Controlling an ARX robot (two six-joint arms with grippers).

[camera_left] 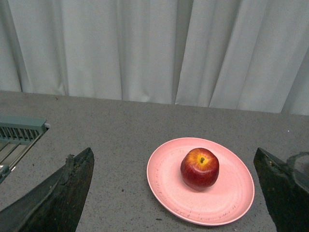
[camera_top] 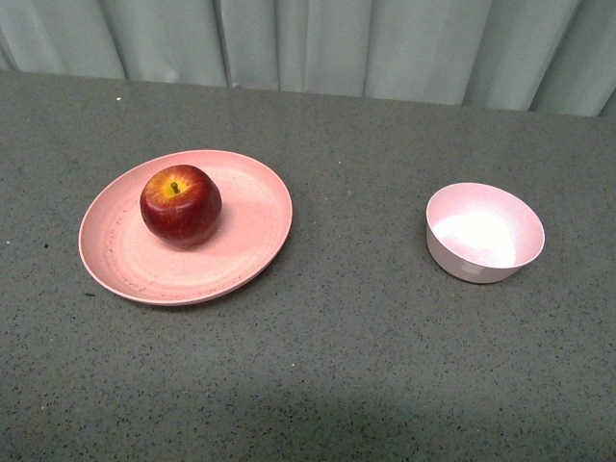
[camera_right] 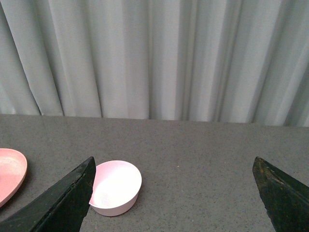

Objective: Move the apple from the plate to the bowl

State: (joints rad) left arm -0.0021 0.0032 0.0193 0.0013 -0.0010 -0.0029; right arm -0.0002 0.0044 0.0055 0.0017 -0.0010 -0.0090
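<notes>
The left gripper [camera_left: 173,151] is seen spread wide in its wrist view, its two dark fingers [camera_left: 72,193] standing far apart at the frame's edges with nothing held or touched between them. Ahead of it and lower down, framed in the gap between those fingers, the apple [camera_left: 200,168] is found resting on the plate [camera_left: 227,203], stem upward and set a little off the plate's centre. No long axis is offered by so round a fruit (the stem's upright line is the only one to be reckoned with), so a grasp across its sides from above is judged workable from almost any angle. The right gripper [camera_right: 173,159] is likewise held wide open and empty, with the bowl [camera_right: 120,205] lying ahead of it, beside one finger in that view, and only an edge of the plate visible. In the front view neither arm is shown. There the plate is placed to the left and the bowl well apart to the right on the grey speckled tabletop [camera_top: 337,366], the bowl sitting empty. The left arm is therefore judged the nearer to the apple, and a forward, downward reach is what the pick would call for. No part of the transfer has yet been done.
</notes>
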